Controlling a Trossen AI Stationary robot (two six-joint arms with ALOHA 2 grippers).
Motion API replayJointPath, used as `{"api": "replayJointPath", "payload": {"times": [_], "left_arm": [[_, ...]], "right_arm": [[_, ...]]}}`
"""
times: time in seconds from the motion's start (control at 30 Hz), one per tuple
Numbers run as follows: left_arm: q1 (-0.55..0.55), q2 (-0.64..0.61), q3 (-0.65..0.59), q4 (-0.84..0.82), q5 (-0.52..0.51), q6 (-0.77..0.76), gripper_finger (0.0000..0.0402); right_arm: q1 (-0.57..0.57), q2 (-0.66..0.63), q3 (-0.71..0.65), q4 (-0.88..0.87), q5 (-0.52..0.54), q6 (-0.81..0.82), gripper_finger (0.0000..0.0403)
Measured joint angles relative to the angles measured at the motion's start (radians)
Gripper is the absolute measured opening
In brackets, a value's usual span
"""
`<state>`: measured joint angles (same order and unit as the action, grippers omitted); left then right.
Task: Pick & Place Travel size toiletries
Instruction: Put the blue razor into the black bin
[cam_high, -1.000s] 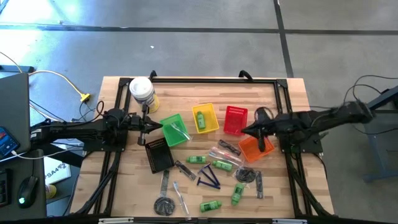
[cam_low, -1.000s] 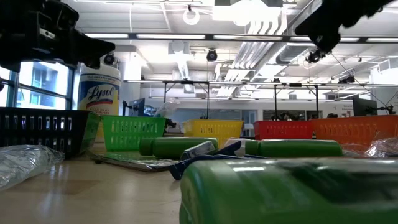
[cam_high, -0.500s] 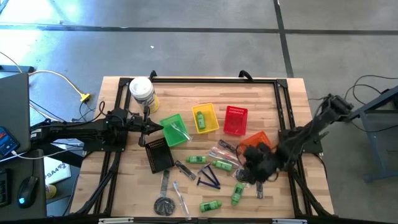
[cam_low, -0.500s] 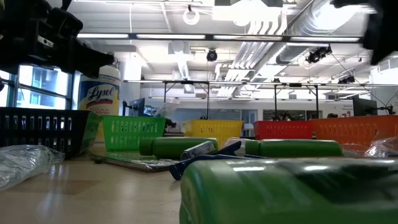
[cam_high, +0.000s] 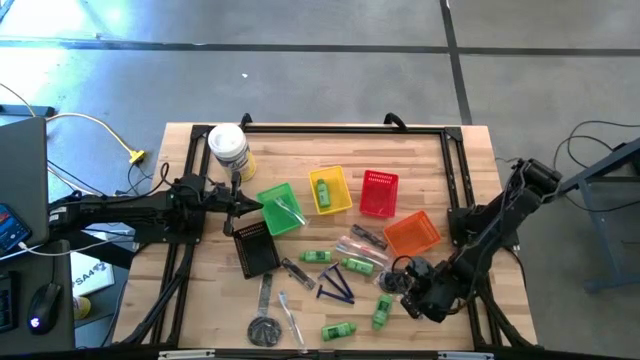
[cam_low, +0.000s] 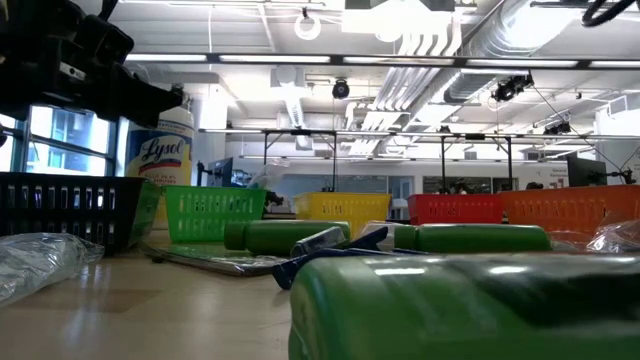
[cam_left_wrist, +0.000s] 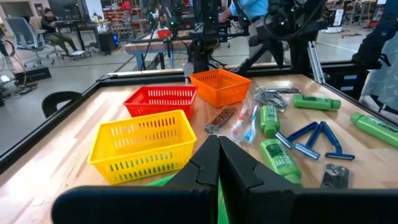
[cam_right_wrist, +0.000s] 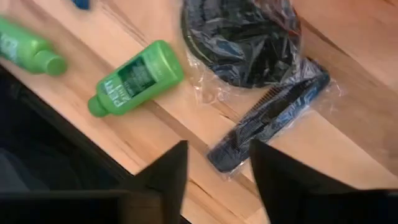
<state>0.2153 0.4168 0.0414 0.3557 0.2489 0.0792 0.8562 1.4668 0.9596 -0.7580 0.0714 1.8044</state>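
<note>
Comb (cam_right_wrist: 267, 118), bagged, lies flat on table (cam_high: 300, 145) near its front right, long axis running diagonally toward round black piece (cam_right_wrist: 245, 37), right gripper (cam_right_wrist: 214, 165) spread empty above one end; left gripper (cam_left_wrist: 217, 168) clenched empty over green basket (cam_high: 278, 208).

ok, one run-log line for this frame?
left gripper: shut, by green basket | right gripper: open, above wrapped comb | nothing held
</note>
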Motion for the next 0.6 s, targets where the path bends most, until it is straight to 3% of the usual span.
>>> {"api": "replayJointPath", "payload": {"times": [0.17,0.3,0.6], "left_arm": [[0.000,0.000,0.000,0.000,0.000,0.002,0.0000],[0.000,0.000,0.000,0.000,0.000,0.002,0.0000],[0.000,0.000,0.000,0.000,0.000,0.002,0.0000]], "right_arm": [[0.000,0.025,0.000,-0.002,-0.011,0.078,0.0271],[0.001,0.048,0.000,-0.012,-0.049,0.113,0.0316],[0.002,0.069,0.000,-0.023,-0.118,0.187,0.0326]]}}
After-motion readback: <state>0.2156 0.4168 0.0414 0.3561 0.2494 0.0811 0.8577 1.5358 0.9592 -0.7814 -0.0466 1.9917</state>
